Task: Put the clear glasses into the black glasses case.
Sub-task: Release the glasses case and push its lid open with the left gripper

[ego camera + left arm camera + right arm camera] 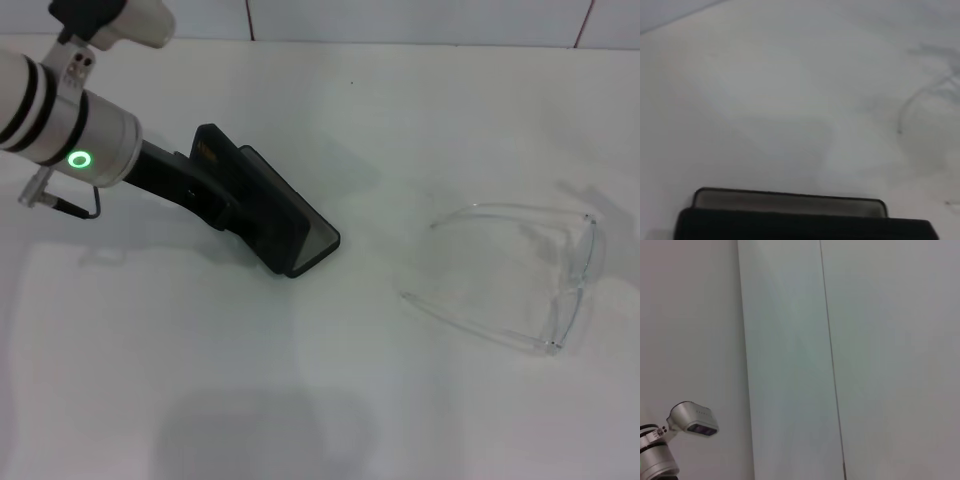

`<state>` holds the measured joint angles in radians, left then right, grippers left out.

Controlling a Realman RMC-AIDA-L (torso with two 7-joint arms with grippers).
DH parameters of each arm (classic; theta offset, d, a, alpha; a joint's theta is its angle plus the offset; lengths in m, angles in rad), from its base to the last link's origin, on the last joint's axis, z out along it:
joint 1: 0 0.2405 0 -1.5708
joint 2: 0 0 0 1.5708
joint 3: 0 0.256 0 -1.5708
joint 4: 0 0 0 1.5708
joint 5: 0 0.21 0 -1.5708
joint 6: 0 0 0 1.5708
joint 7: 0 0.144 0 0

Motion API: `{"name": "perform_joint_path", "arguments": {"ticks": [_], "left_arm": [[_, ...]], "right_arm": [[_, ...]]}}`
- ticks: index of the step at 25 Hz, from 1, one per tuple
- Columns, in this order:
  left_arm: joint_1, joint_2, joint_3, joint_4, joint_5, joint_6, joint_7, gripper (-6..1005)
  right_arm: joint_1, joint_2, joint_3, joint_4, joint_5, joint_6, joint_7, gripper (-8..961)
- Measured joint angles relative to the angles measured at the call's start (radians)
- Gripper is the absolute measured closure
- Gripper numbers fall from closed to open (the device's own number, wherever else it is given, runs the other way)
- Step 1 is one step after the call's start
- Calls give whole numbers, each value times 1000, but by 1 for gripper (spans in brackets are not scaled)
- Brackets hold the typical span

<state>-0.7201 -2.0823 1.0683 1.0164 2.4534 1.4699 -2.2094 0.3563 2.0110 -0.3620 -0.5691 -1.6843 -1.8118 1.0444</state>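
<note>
One black glasses case [268, 215] at the left fingers [205, 197], grip unclear; one clear glasses [520, 275] well apart.

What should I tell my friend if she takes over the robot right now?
Left gripper: at the case, which sits on the table to the robot's left; its fingers are hidden, so the grip cannot be judged. The lid looks slightly raised, with grey lining showing at the edge.
Right gripper: not in view; its wrist camera shows a pale wall and part of a robot arm.
Glasses: on the table to the robot's right, arms unfolded, well apart from the case, untouched.
Done: the left arm has reached the case.
Left: open the case fully, pick up the glasses, put them in.
</note>
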Motion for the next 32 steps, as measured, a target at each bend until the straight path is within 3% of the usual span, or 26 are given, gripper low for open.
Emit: {"name": "perform_joint_path", "arguments": {"ticks": [4,8,11,15,24,32], "left_arm": [[19,-1,-3,85,-42,41,-10,185],[76,3,-9,241,-177,106,-21,185],[90,-1,1,287,-243,133,-23,185],[83,-6,67,244,-253,111,-25,185],[42,-10,310,130,-257,-108,-54,185],[-22,-10,388,10,-247,-165,-73,185]], "right_arm": [[-4,0,0,0,0,-1,-1,97],[-5,0,1,0,0,-1,-1,97],[-4,0,2,0,0,-1,-3,97],[1,-1,1,10,2,0,-9,97],[-2,-3,0,41,11,3,-33,97],[-5,-3,0,52,11,4,-43,97]]}}
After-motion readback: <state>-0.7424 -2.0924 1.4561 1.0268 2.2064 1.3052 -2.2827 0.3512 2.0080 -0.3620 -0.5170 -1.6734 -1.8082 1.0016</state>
